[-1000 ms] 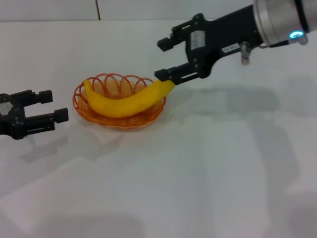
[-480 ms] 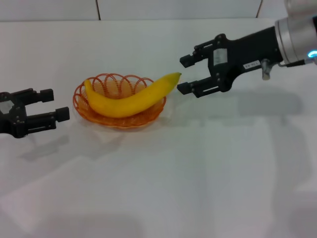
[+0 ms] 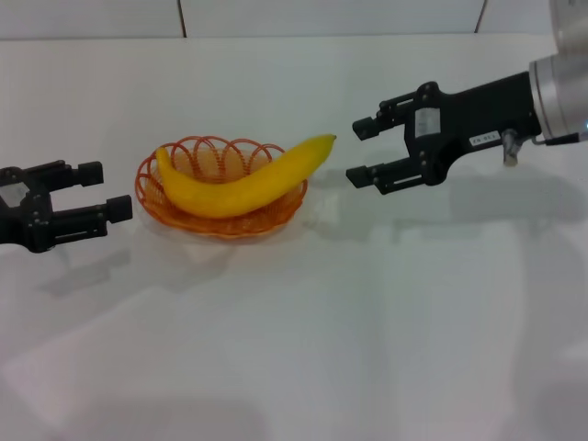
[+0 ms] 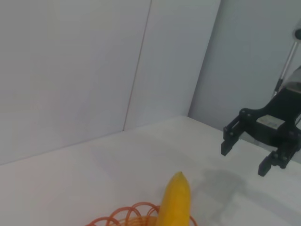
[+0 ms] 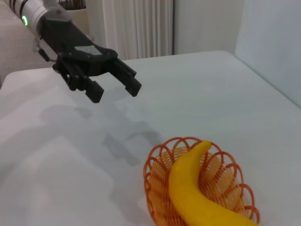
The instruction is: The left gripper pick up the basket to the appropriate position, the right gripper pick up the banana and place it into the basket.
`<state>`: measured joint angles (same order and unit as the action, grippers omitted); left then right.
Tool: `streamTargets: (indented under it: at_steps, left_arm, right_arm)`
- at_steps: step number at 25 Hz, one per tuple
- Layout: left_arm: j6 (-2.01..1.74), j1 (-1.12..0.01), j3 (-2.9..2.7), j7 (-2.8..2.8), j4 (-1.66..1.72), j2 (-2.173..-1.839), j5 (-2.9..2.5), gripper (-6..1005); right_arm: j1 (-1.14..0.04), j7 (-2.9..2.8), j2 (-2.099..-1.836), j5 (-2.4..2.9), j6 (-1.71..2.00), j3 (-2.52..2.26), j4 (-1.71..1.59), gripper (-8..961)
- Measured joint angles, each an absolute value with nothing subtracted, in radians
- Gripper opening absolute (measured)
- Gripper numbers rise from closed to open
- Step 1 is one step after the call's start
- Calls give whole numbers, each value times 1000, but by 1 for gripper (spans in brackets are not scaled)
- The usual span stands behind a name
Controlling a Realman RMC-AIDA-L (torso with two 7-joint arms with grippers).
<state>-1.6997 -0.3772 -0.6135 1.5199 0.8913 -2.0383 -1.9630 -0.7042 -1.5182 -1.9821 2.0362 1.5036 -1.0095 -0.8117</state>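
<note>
Both grippers, right gripper (image 3: pixel 365 151) and left gripper (image 3: pixel 103 192), hung open beside the basket (image 3: pixel 152 185); the overhanging banana (image 3: pixel 241 182) might tip out if nudged.

L gripper (image 3: pixel 103 191) open (low, idle); R gripper (image 3: pixel 363 150) open, also low.

White table (image 3: pixel 294 349), pale wall panels (image 4: pixel 94 61) behind, white curtain (image 5: pixel 136 26) farther off.

My right gripper (image 3: pixel 364 150) is a black two-fingered claw carrying small white labels, joined to a bulky silver-white arm. My left gripper (image 3: pixel 103 191) is plain black metal, blocky-tipped, with a small white label.
</note>
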Motion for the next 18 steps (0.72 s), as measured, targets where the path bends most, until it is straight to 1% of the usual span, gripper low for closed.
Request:
streamTargets:
  at_steps: [9,18]
  left_arm:
    - [-1700,-384,-614,1520,891,-2039,-1964,798]
    - [-1700,-392,-626,1518,887,-2039,-1962,798]
  right_arm:
    - [-704,-1480,-1994,2036,1480,-1008,-773,671]
    - [-704,-1478,-1994,2036,1480,-1006,-768,671]
